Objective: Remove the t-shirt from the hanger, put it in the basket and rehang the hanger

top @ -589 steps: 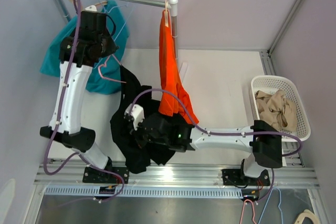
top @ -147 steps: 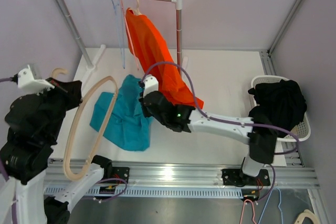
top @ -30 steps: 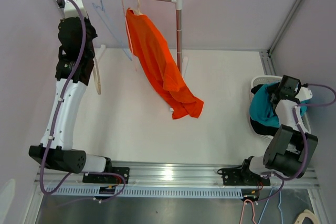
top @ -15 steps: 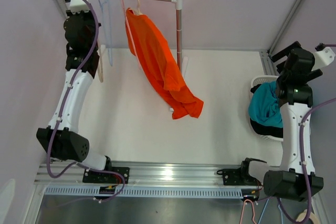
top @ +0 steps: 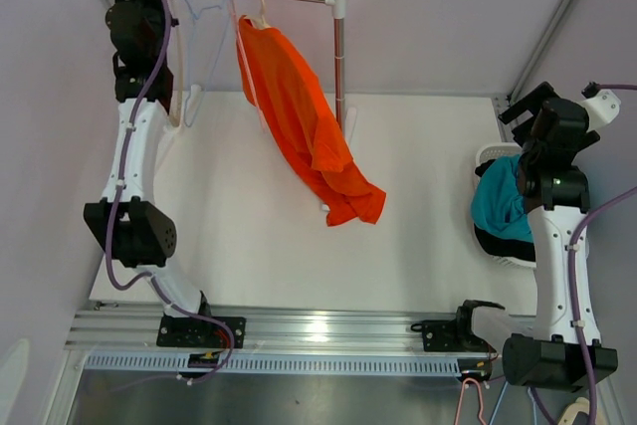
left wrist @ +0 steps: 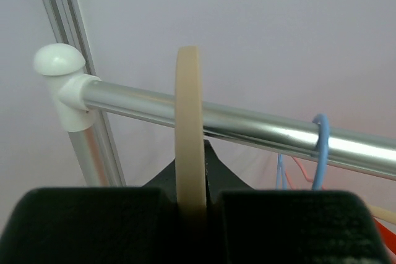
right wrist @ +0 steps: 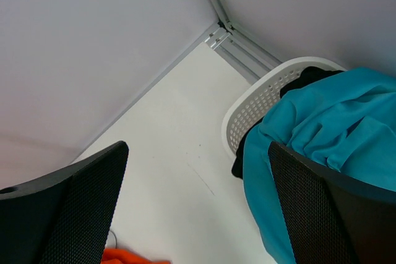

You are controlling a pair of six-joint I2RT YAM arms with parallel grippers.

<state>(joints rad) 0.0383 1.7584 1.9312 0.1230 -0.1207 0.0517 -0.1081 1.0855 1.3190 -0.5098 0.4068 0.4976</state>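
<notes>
Left end effector (left wrist: 190, 214): closed tight on the hook of a bare beige hanger (left wrist: 189, 128), raised to the far-left end of the rail (left wrist: 247, 129).
Beige hanger: its hook crosses the rail in the left wrist view. Whether it sits over the bar or only in front of it cannot be told.
Blue hanger (left wrist: 319, 153): empty, hooked on the rail just to the right.
Orange t-shirt (top: 299, 116): on its tan hanger (top: 261, 2) near the middle of the rail. It slants down to the right, and its bunched hem rests on the desk (top: 249, 226).
Basket (right wrist: 260, 106): at the far right of the desk, with a teal shirt (right wrist: 328, 134) heaped over a black garment (right wrist: 309, 78).
Right end effector (right wrist: 195, 208): jaws spread wide and empty, poised above the basket's far side.
Step in hand: probably parking the empty beige hanger on the rail, while the right arm is clear of the basket load.
Next move: seat the hook, let go, then bring both arms to the orange t-shirt. One would steady its hanger while the other works the neck off the shoulders.
Hidden: the orange t-shirt's collar and hanger shoulders are folded out of sight. The left fingers are not visible from above. The basket's far side is cut off in the right wrist view.
</notes>
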